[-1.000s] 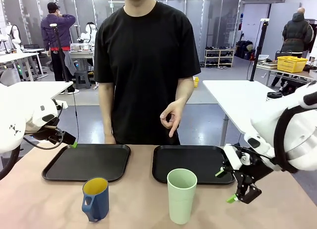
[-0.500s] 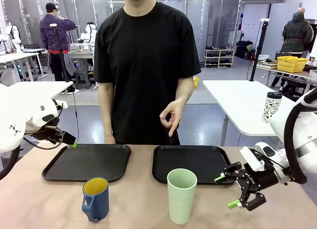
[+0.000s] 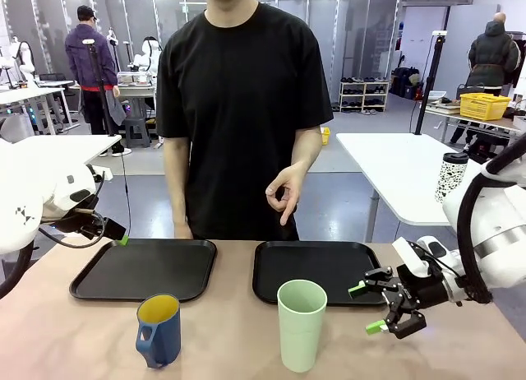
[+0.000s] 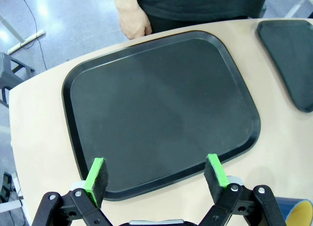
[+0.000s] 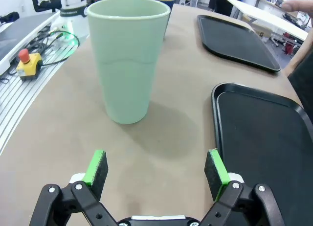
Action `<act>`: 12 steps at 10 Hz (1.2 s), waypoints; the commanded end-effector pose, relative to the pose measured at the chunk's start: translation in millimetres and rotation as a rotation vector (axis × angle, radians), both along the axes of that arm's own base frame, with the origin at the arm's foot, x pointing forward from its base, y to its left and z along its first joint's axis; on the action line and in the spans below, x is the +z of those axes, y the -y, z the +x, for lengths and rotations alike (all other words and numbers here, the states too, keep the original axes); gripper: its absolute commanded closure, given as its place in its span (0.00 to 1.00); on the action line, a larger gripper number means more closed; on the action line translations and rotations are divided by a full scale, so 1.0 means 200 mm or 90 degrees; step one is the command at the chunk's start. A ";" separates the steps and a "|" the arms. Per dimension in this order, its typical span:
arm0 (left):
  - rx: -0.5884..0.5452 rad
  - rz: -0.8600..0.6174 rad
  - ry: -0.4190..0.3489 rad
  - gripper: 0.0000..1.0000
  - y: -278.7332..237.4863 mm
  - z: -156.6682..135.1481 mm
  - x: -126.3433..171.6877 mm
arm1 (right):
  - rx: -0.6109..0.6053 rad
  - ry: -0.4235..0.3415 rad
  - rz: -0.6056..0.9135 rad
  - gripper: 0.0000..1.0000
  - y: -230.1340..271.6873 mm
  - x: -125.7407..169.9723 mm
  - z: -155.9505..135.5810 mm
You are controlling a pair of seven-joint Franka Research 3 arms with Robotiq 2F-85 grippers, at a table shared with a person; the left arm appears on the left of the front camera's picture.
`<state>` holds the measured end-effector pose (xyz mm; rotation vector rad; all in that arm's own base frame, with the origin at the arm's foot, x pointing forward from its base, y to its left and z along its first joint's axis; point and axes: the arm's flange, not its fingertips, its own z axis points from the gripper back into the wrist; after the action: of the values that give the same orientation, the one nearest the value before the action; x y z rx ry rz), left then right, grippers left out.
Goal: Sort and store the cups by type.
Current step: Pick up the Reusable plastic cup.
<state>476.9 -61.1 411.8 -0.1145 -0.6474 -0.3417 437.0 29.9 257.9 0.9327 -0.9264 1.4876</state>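
A tall pale green tumbler (image 3: 301,324) stands upright near the table's front edge, in front of the right black tray (image 3: 271,275). A dark blue mug (image 3: 159,329) with yellow inside stands in front of the left black tray (image 3: 99,277). My right gripper (image 3: 366,308) hovers open just right of the tumbler (image 5: 128,58), fingers pointing at it with a gap between. Over the left tray's left edge hangs my left gripper (image 3: 122,239), also open, looking down on that tray (image 4: 78,79); the mug's rim (image 4: 299,211) shows at the corner.
A person in a black shirt stands at the far side, one hand (image 3: 284,195) raised over the right tray (image 5: 220,96), the other hand (image 4: 132,21) at the left tray's far edge. A patterned lidded cup (image 3: 450,177) stands on a white table behind.
My right gripper has swung lower and leftward toward the tumbler, staying open. The left arm, the cups and the person are unchanged.
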 end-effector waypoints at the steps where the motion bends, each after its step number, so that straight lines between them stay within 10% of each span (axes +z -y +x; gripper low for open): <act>1: -0.001 0.000 0.002 0.00 0.00 0.00 0.01 | 0.008 0.002 -0.014 0.00 0.01 0.00 -0.02; 12: -0.001 0.000 0.002 0.00 0.00 0.00 0.01 | 0.109 -0.016 0.060 0.00 -0.31 -0.14 0.04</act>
<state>476.9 -61.1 411.9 -0.1145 -0.6474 -0.3418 438.8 87.5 238.1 1.1010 -0.8781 1.5610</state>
